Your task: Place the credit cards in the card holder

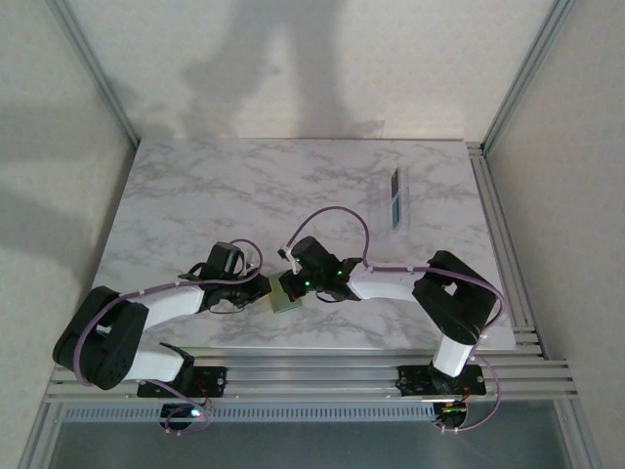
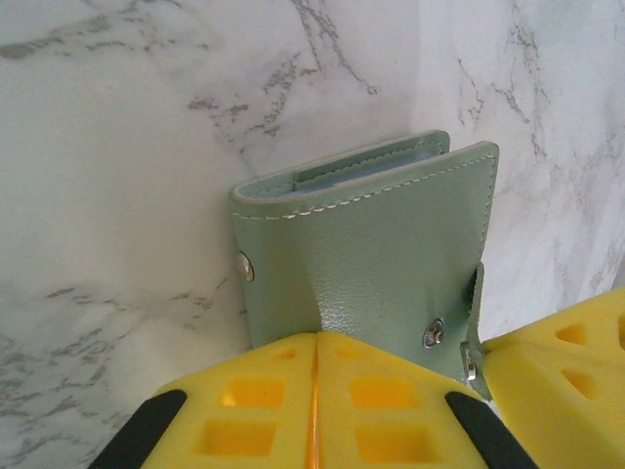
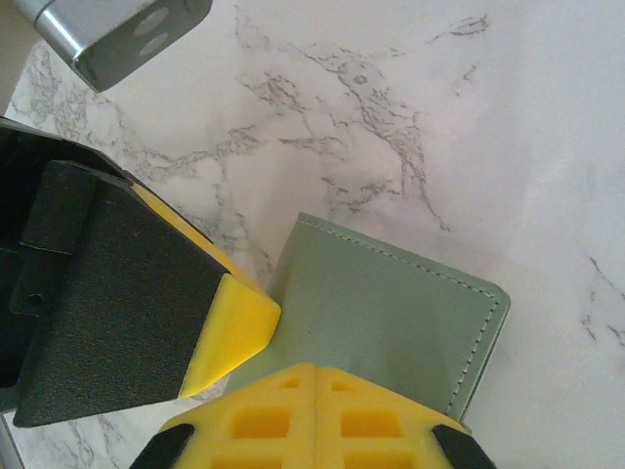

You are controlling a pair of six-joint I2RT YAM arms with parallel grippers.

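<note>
Left gripper clamped on the card holder at its fingertips, and right gripper pinches it too. Credit cards lie well beyond the right gripper.

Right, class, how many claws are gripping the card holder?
2: the left claw grips the card holder on its left side, the right claw on its right side, both shut.

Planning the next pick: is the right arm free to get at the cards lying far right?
Probably not yet: the right gripper is shut on the card holder. The way across to the cards looks unobstructed, so after letting go, likely yes.
</note>
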